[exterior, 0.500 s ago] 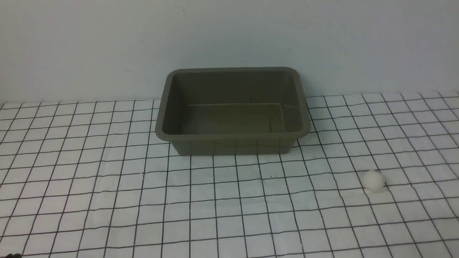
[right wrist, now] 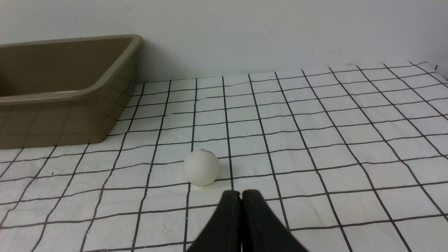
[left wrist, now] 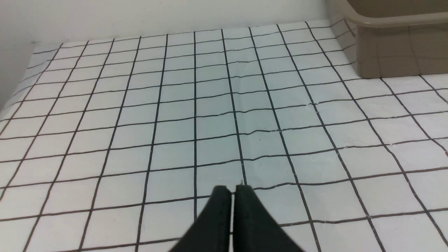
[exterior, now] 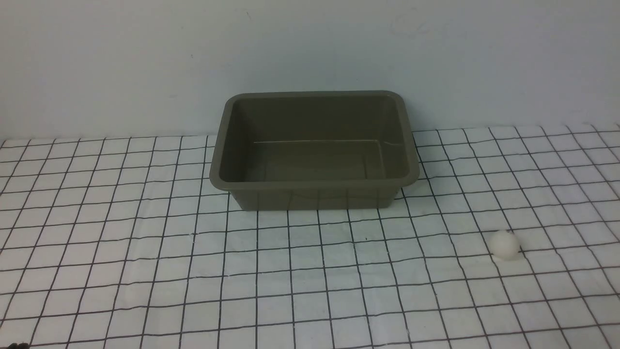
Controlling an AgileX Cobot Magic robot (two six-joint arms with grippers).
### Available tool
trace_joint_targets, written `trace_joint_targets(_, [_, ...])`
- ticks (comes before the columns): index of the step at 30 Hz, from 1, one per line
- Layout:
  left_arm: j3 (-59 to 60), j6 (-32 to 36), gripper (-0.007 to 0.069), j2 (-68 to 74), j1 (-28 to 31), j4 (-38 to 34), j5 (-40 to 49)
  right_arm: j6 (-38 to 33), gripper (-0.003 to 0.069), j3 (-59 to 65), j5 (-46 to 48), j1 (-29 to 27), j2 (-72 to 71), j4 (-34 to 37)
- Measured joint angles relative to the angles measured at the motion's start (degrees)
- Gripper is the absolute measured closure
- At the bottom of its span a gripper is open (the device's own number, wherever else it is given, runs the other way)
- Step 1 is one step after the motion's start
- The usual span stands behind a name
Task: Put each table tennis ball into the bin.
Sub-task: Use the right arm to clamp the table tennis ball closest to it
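Spotted one small matte white table tennis ball [exterior: 504, 245] on white black-gridded cloth tabletop [exterior: 145, 271], out toward right edge, roughly midway between near and far edges, well apart from everything else. Logged rectangular olive-brown plastic bin [exterior: 315, 184] with flared rim at middle of far edge, upright, nothing visible inside. Found right black pincer [right wrist: 240, 194] with tips pressed together, gripping nothing, well above tabletop, just short of ball and slightly off its line. Found left black pincer [left wrist: 232, 190] likewise pressed together and empty, over left part of tabletop, corner of bin ahead. Judged step in hand as reach for ball with right arm; rated progress as barely begun. For clean pick: spread tips well wider than ball first, centre over it, come down straight, avoid any nudge. Light and round, so likely to roll on smooth cloth at first touch. Close gently at widest part, lift clear of flared rim, release low inside bin to limit bounce off glossy inner walls. Keep left arm parked.
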Motion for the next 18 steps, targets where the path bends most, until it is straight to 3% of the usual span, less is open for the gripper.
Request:
trace_joint_targets(13, [0.0,0.0,0.0629,0.0,0.0,0.0,0.0,0.0,0.0676,0.0,0.0,0.0,0.0,0.7])
trace_joint_targets(18, [0.0,0.0,0.0629,0.0,0.0,0.0,0.1,0.3,0.0676,0.0,-0.5,0.0,0.0,11.6])
